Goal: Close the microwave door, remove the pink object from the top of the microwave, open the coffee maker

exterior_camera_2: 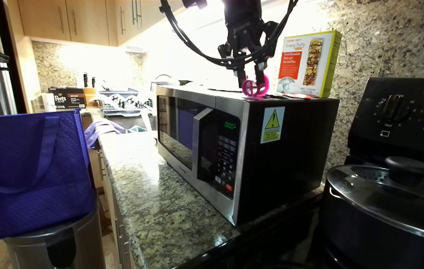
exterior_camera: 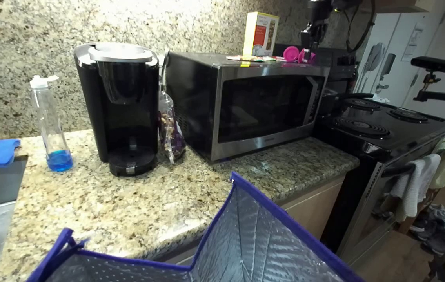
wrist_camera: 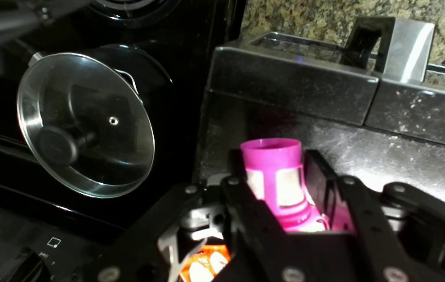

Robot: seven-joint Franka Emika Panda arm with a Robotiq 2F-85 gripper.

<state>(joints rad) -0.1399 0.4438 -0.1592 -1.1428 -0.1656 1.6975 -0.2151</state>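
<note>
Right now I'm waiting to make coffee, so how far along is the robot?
Done: the microwave door looks closed, flush with the control panel. In hand: the gripper is shut on the pink object on top of the microwave. Left: taking that object away, then opening the coffee maker, whose lid is down.

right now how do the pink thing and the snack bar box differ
The pink object is small and rounded; the box is larger and flat-sided. The pink object is held between the fingers of the gripper; the box stands upright, not held. The pink object is mostly magenta; the box is white and red with yellowish edges. Both are up at the top of the microwave.
</note>
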